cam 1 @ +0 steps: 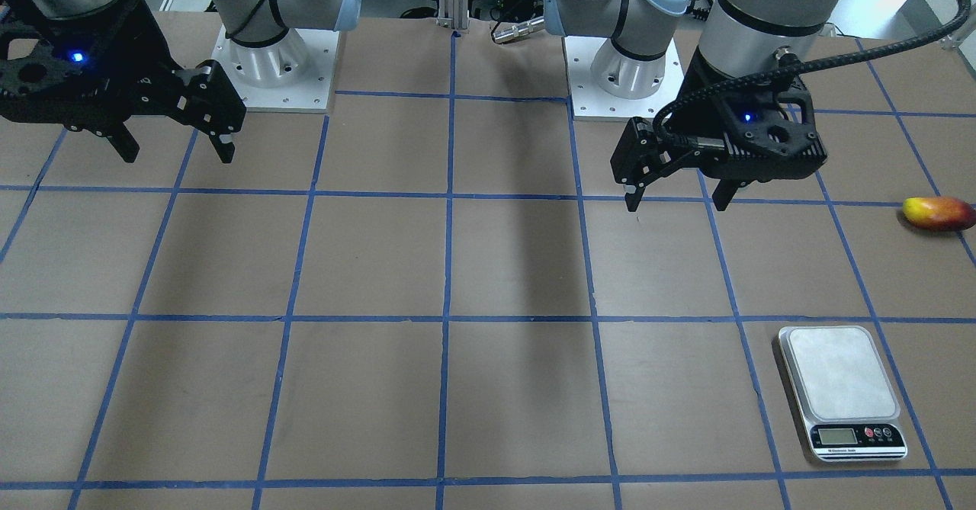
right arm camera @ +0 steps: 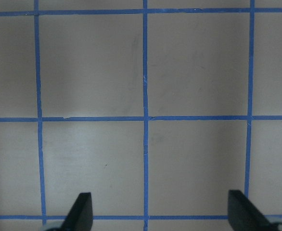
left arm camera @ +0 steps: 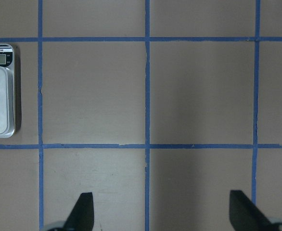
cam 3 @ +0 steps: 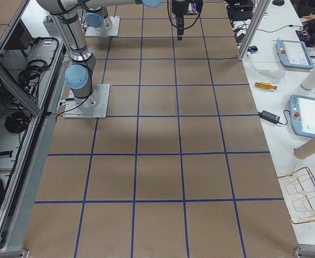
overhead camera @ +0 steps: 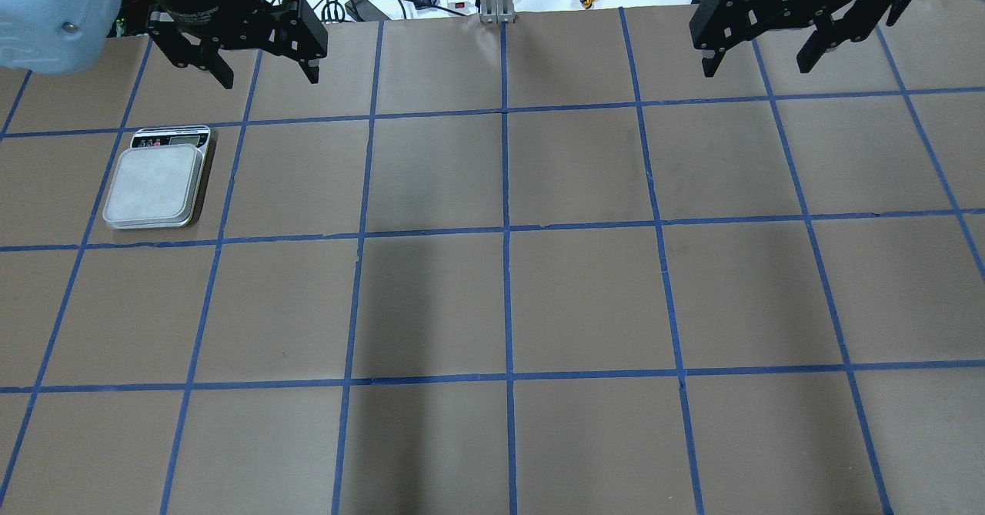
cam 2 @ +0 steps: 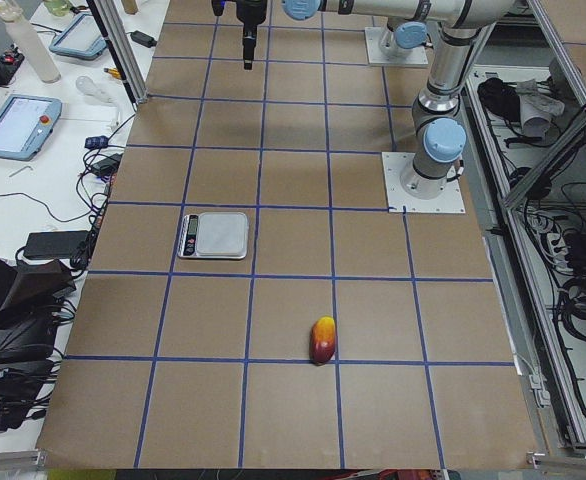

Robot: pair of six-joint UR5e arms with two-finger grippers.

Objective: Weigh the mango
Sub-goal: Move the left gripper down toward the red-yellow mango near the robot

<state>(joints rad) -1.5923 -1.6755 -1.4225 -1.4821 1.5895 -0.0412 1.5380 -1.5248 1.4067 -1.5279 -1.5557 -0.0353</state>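
Note:
The mango (cam 1: 939,213) lies on the brown table near the end on my left side, yellow at one end and orange-red at the other; it also shows in the exterior left view (cam 2: 323,340). It is out of the overhead view. The silver scale (cam 1: 842,388) stands bare at the far left (overhead camera: 158,184), and its edge shows in the left wrist view (left arm camera: 0,91). My left gripper (cam 1: 675,194) hangs open and empty above the table, between the scale and my base, well apart from the mango. My right gripper (cam 1: 179,155) is open and empty, high over the right side.
The table is brown paper marked with a blue tape grid (overhead camera: 505,230). Both arm bases (cam 1: 274,60) stand at the robot's edge. Tablets, cables and a wire rack (cam 3: 302,193) lie on benches beyond the operators' edge.

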